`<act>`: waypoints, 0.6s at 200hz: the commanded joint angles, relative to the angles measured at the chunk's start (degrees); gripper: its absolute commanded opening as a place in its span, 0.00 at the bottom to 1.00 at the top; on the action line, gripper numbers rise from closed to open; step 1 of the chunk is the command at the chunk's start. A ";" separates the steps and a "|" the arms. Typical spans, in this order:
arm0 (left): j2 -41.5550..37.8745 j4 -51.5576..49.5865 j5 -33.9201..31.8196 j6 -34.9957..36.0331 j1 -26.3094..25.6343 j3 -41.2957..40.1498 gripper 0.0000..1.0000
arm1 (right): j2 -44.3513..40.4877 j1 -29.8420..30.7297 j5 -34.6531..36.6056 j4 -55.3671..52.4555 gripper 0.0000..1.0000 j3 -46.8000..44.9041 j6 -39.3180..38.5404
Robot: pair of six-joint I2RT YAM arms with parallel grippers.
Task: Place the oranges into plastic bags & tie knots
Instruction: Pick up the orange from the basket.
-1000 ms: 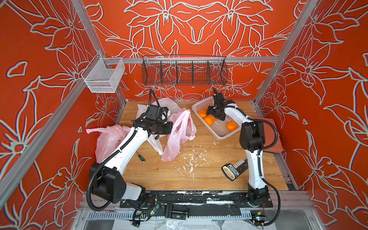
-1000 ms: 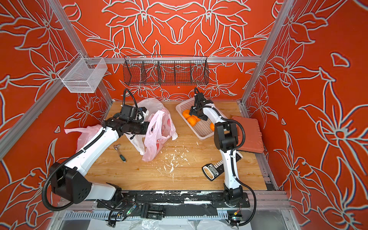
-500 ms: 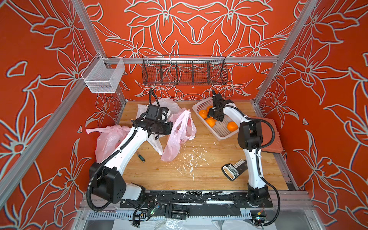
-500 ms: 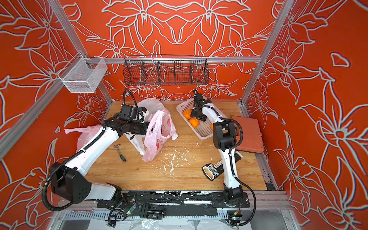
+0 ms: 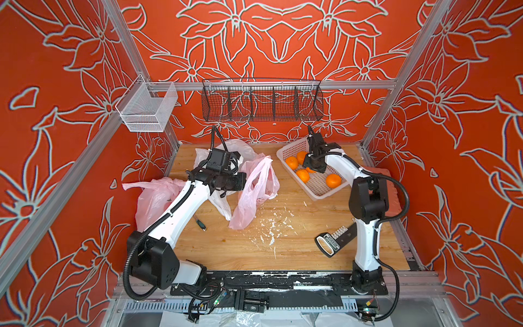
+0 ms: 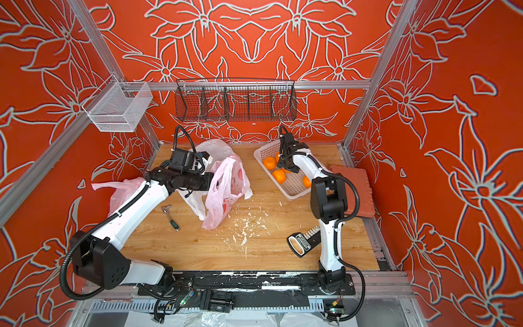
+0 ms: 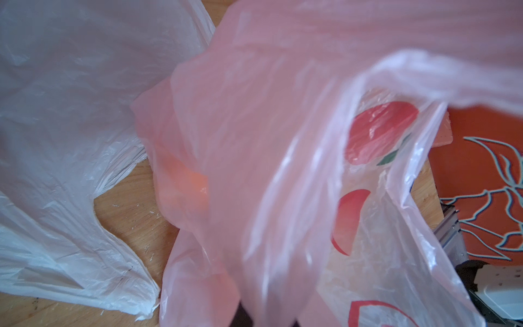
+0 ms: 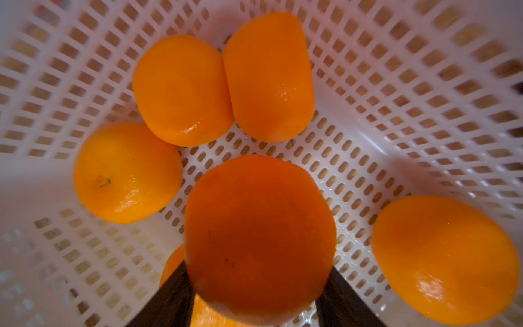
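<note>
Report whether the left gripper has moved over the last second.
No. The left gripper sits at the same spot relative to the screwdriver on the table, still shut on the pink bag.

2 arms, left arm [image 5: 181, 209] and right arm [image 5: 365, 243]: white tube links, black boxy joints, 1 black ribbed cable along each. Black camera block and thin black wires at each wrist. Black base rail [image 5: 283, 280], paint chipped white. Black fingers [image 8: 167, 303] on right gripper [image 8: 254, 297].
</note>
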 commanded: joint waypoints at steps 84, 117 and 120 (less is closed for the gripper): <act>1.15 1.50 4.69 -0.54 1.45 1.74 0.00 | -30.21 4.85 -3.15 2.47 0.58 -20.18 -5.38; 1.88 1.56 4.91 -0.53 1.45 2.29 0.00 | -41.32 14.52 -7.52 2.92 0.58 -23.27 -3.58; 1.98 1.48 4.85 -0.53 1.45 2.33 0.00 | -41.76 15.38 -8.13 3.13 0.58 -23.20 -3.18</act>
